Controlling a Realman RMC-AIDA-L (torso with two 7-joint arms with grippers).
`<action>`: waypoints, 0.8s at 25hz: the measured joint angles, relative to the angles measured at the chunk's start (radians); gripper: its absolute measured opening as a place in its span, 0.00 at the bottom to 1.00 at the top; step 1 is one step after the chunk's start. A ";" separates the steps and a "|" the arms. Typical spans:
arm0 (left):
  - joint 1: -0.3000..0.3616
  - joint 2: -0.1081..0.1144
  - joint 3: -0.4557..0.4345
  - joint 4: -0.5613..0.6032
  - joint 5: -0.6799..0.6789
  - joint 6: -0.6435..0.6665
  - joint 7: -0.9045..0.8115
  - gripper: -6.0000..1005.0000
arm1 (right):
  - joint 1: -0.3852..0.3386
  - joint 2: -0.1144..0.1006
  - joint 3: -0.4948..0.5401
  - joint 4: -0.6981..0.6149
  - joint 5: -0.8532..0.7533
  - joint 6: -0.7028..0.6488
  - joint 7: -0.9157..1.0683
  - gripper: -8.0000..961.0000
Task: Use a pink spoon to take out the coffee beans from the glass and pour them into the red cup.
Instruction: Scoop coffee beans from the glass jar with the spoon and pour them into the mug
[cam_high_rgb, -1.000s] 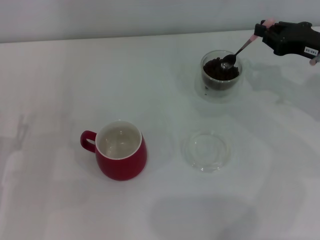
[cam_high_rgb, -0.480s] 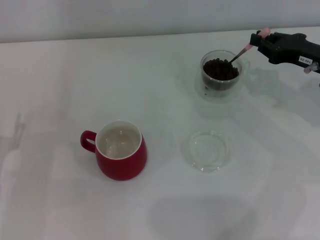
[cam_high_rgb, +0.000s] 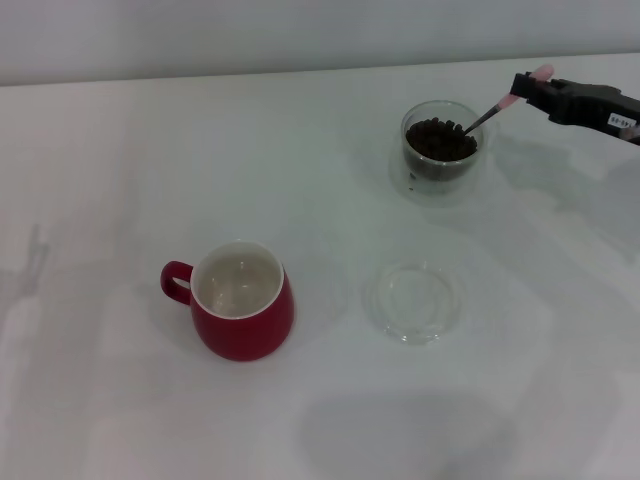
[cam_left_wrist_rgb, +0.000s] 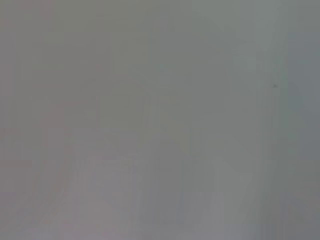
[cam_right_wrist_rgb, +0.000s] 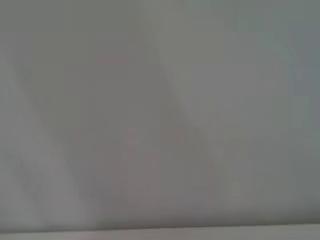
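The right gripper (cam_high_rgb: 532, 88) reaches in from the right edge above the far right of the white surface (cam_high_rgb: 120, 150), its fingers closed on the pale handle of the pink spoon (cam_high_rgb: 497, 105). The spoon slants down to the left, its metal end dipped into the coffee beans (cam_high_rgb: 440, 138) heaped in the glass (cam_high_rgb: 441, 150). A shallow clear dish (cam_high_rgb: 414, 301) lies nearer, and the red cup (cam_high_rgb: 240, 300) stands well to its left, handle facing left.

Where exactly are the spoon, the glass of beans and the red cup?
Spoon (cam_high_rgb: 484, 116), head view, on its metal neck.
Glass (cam_high_rgb: 441, 176), head view, on its front wall.
Red cup (cam_high_rgb: 245, 335), head view, on its red belly.
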 joint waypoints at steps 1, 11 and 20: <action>-0.003 0.000 0.000 -0.004 0.000 0.000 0.000 0.80 | 0.000 0.000 0.001 0.000 0.000 0.002 0.016 0.16; -0.017 0.000 0.000 -0.016 -0.001 0.000 0.000 0.80 | -0.002 -0.007 0.003 0.007 -0.001 0.016 0.160 0.16; -0.020 0.000 0.000 -0.016 -0.001 0.000 0.000 0.80 | -0.001 -0.008 0.003 0.009 -0.001 0.017 0.249 0.16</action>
